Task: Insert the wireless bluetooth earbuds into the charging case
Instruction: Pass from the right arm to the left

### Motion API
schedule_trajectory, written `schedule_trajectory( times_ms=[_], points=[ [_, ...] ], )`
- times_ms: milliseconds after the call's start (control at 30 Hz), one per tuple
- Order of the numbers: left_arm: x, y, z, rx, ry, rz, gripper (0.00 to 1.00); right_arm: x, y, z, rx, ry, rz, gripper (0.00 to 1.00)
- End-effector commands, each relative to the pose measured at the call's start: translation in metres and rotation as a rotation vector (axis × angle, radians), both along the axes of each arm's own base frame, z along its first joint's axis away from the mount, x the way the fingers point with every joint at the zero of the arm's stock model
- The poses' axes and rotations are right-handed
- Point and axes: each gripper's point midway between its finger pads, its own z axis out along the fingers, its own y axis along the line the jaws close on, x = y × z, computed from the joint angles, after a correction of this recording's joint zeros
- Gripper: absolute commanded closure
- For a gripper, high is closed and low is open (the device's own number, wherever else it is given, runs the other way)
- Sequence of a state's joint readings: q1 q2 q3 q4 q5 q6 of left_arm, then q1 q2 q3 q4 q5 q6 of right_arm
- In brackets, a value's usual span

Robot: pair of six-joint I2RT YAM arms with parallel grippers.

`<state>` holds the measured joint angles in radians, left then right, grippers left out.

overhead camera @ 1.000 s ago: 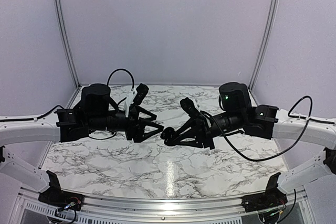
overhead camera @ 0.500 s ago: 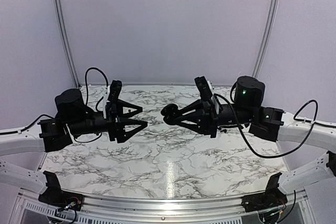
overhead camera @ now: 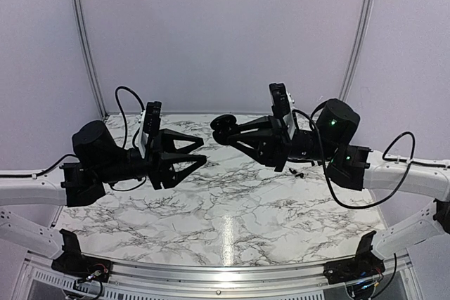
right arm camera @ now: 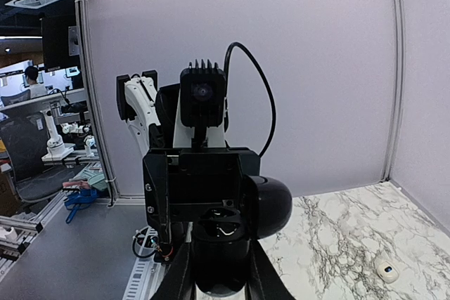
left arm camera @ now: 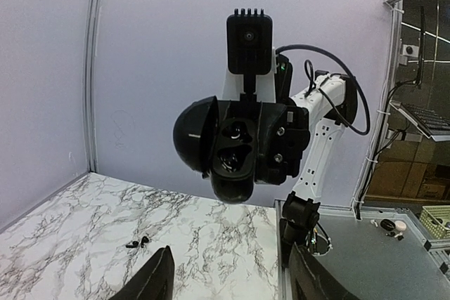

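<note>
Our right gripper clamps the open charging case in mid-air, and our left gripper gapes empty facing it. The earbuds lie on the table well below the case, so we risk flicking or dropping such specks while lifting them.

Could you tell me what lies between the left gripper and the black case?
Nothing: the top view shows a bare gap between the left gripper and the case.
</note>
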<state>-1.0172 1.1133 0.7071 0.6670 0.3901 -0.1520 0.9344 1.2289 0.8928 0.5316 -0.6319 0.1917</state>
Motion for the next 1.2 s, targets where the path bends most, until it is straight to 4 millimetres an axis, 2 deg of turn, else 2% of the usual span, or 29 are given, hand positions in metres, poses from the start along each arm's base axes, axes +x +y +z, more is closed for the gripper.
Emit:
schedule_trajectory(
  times_ms=[0,167,567,1000,1167],
  points=[
    [-0.004,-0.002,0.04,-0.112,-0.049,-0.009,0.43,-0.005,0.004,0.012,0.058,-0.012,0.013,1.0],
    [-0.003,-0.007,0.043,-0.122,-0.04,-0.021,0.48,-0.008,0.009,0.012,0.064,-0.019,0.024,1.0],
    [-0.006,-0.018,0.046,-0.14,-0.007,-0.08,0.54,-0.01,0.016,0.012,0.077,-0.038,0.034,1.0],
    [-0.006,-0.018,0.051,-0.162,-0.02,-0.074,0.69,-0.011,0.019,0.008,0.079,-0.035,0.039,1.0],
    [-0.005,-0.019,0.049,-0.16,-0.014,-0.074,0.78,-0.011,0.018,0.008,0.08,-0.035,0.036,1.0]
  ],
)
